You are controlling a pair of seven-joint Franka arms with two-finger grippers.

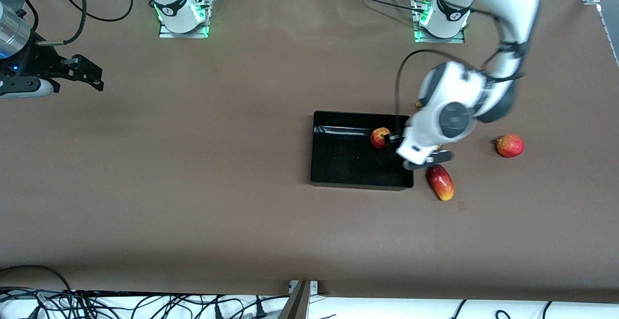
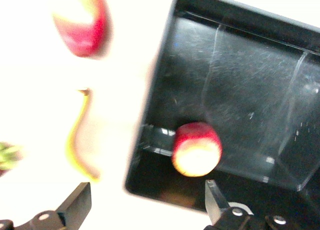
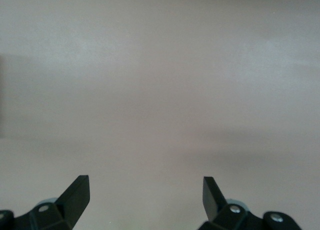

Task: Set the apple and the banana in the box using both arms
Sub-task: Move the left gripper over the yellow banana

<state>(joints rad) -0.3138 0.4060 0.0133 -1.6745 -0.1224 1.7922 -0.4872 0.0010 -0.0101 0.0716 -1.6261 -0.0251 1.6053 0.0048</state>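
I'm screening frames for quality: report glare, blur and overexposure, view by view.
Front view: evenly lit, but the white left arm is motion-smeared. Left wrist view: table blown out to white, glare streaks on the glossy black plastic tray, small red apple soft. Right wrist view: only bare table, hazy.

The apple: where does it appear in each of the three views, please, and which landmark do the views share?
Front view: the apple lies in the box, near the wall toward the left arm's end.
Left wrist view: the apple lies in the box, by a corner.
Right wrist view: not in it.
Shared landmark: the box.
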